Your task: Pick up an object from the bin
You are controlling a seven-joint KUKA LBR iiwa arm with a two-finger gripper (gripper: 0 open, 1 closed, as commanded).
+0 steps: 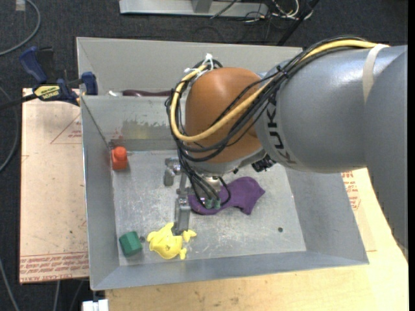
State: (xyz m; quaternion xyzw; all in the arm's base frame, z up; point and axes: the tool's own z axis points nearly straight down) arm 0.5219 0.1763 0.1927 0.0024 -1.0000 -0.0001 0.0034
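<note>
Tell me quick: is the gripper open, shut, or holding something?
Gripper: open, nothing between its fingers; one tip is by the yellow toy, the other over the bare bin floor.

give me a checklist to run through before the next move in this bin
1. Target under the gripper: cannot tell; it hangs between the purple thing and the yellow toy.
2. Anything held: cannot tell.
3. Clearance to the green block: ok, well apart.
4. Clearance to the orange thing: ok, well apart.
5. Room between the yellow toy and the front wall of the bin: not ok, it lies close to the wall.
</note>
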